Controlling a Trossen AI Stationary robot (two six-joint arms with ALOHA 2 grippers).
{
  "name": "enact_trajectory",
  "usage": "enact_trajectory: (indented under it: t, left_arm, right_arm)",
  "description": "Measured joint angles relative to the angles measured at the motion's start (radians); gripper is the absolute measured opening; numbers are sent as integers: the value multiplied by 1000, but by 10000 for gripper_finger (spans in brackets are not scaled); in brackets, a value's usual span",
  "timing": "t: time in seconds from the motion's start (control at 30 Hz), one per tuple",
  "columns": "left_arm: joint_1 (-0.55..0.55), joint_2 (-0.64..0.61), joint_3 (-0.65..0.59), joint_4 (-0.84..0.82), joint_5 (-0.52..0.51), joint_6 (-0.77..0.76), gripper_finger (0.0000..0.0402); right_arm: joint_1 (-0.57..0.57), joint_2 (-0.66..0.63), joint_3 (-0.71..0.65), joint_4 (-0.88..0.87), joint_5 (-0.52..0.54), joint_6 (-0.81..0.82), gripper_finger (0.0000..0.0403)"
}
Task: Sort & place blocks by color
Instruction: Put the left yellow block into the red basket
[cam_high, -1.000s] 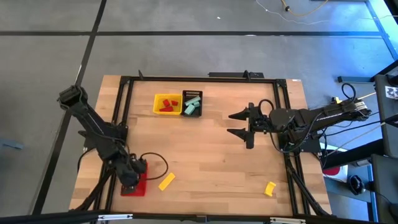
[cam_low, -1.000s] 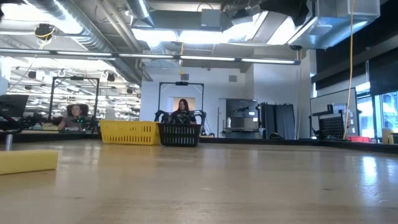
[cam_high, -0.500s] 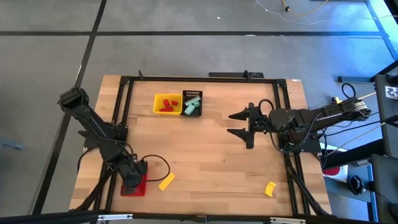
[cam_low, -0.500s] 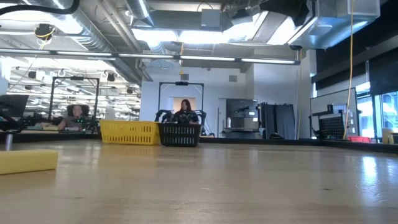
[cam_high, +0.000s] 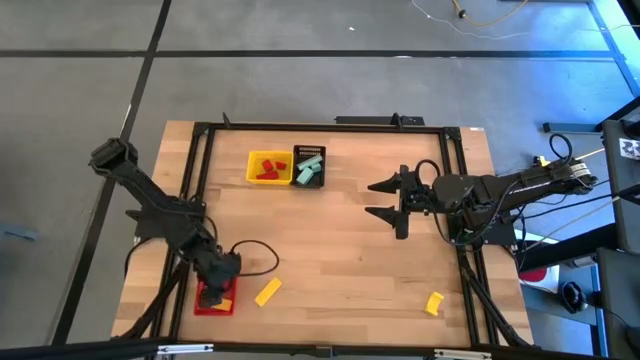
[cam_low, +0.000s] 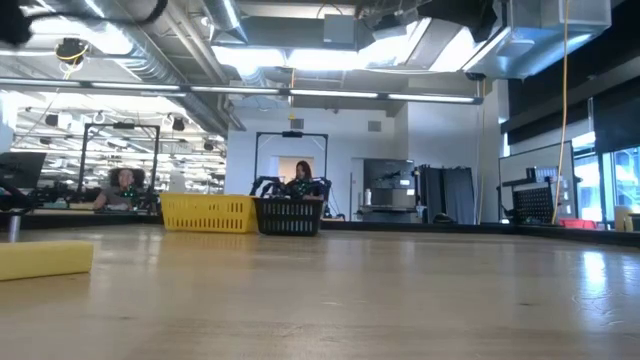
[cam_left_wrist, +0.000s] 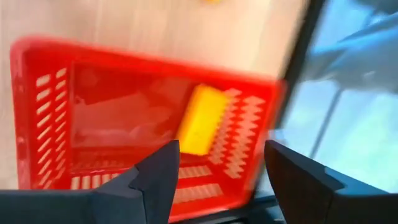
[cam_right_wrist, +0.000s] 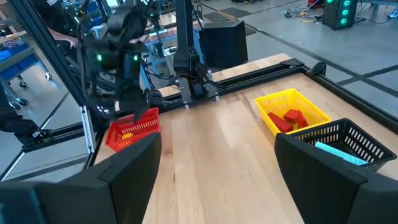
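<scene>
My left gripper (cam_left_wrist: 219, 171) is open above the red basket (cam_left_wrist: 43, 124), near the table's near-left corner (cam_high: 216, 272). One yellow block (cam_left_wrist: 202, 119) lies on that basket's floor, apart from the fingers. Two more yellow blocks lie flat on the table: one (cam_high: 267, 291) beside the red basket, one (cam_high: 434, 302) near the right edge. Red blocks (cam_high: 266, 170) sit in the yellow basket (cam_high: 252, 160). Pale teal blocks (cam_high: 308, 168) sit in the black basket (cam_high: 318, 184). My right gripper (cam_high: 383, 199) hovers open over the table's right half, holding nothing.
The yellow basket (cam_low: 208, 212) and black basket (cam_low: 290, 215) stand side by side near the far edge. A black frame rail (cam_high: 300, 125) runs around the table. Bare wood lies in the middle. People sit in the room beyond the table.
My left gripper has opened wider and barely moved, still over the red basket. The yellow block inside the basket, hidden under the gripper before, now shows. My right arm has kept still.
</scene>
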Motion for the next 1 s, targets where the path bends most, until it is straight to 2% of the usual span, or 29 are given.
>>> enact_trajectory:
  t: [0.13,0.27,0.43,0.53,0.73,0.87,1.0]
  left_arm:
    - [34,-60,68,-22,-43,-81,227]
    - [55,-36,190,-146,-103,-205,227]
    - [72,122,380,-350,-136,-369,224]
    - [71,242,490,-396,-150,-420,224]
    - [84,481,693,-484,-254,-505,224]
    - [103,604,773,-488,-273,-521,224]
    - [107,684,803,-463,-276,-519,224]
  right_arm:
    - [0,0,0,0,0,0,314]
    - [0,0,0,-10,0,0,314]
    - [0,0,0,-59,0,0,314]
    - [0,0,0,-98,0,-1,314]
    - [0,0,0,-159,0,0,314]
    - [0,0,0,-182,-1,-7,314]
    - [0,0,0,-184,-1,-35,314]
